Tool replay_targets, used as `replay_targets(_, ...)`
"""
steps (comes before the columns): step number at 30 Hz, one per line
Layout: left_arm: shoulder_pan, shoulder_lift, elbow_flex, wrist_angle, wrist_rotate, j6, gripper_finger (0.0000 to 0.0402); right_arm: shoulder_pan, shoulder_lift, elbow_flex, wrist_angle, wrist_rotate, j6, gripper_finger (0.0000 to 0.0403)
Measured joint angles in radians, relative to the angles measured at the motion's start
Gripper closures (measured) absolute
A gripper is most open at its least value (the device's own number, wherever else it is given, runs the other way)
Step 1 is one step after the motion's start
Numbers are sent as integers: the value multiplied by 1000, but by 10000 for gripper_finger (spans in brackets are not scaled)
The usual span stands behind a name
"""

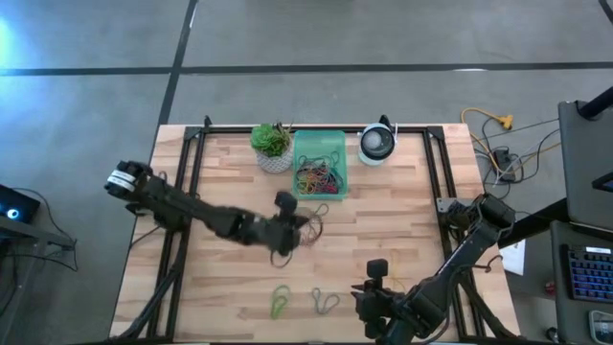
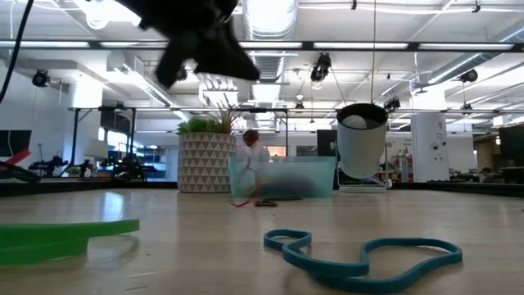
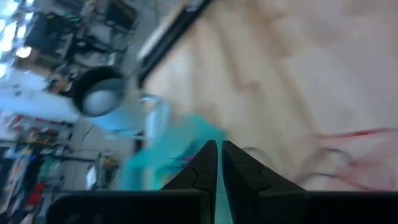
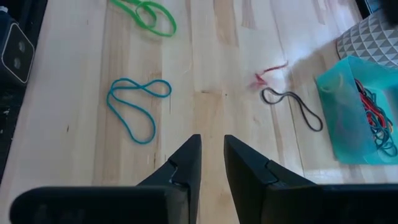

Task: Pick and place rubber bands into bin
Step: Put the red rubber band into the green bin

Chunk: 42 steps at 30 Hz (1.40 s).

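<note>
- High view first: my right gripper [image 1: 375,284] sits at the near edge of the table [image 1: 402,206], well short of the bin [image 1: 319,165]. In its wrist view the fingers [image 4: 186,163] stand a small gap apart with bare wood between them, gripping nothing.
- Just beside that gripper, still far on the near side of the bin, lie a teal rubber band [image 1: 324,302] and a green rubber band [image 1: 280,303], both flat on the wood.
- My left gripper [image 1: 305,222] hangs over the middle of the table, just on the near side of the bin. Its wrist view shows the fingers [image 3: 205,163] pressed together; I cannot tell whether anything is pinched between them.
- Close to the bin's near wall I see a black rubber band [image 4: 292,104] and a red rubber band [image 4: 268,71] on the table.
- The bin stands at the far edge, holding a tangle of rubber bands [image 1: 320,175].
- A potted plant [image 1: 272,147] touches one side of the bin; a round white device [image 1: 377,144] stands near the other.
</note>
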Motion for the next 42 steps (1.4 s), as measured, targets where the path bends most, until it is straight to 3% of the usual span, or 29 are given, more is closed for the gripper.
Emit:
replay_targets(4, 111, -29, 59, -2, 47, 43, 394, 0, 0, 0, 0, 0, 0, 338)
replay_targets(9, 239, -40, 102, -5, 204, 21, 394, 0, 0, -3, 1, 0, 0, 339)
replay_targets(12, 275, -40, 104, -79, 377, -50, 394, 1, 0, -8, 2, 0, 1, 342)
replay_targets(16, 278, -32, 90, -292, 686, -145, 394, 4, 0, -16, 4, -1, 2, 344)
replay_targets(18, 262, -15, 61, -333, 770, -206, 394, 6, 0, -21, 4, -1, 1, 344)
replay_targets(24, 185, 76, -36, -305, 783, -328, 394, 6, 0, -28, 12, 1, 3, 344)
replay_targets(29, 166, 162, -54, -243, 763, -334, 386, 6, 0, -29, 35, 32, 0, 344)
replay_targets(42, 178, 200, -41, -217, 758, -413, 294, 6, 0, -49, 65, 35, 3, 344)
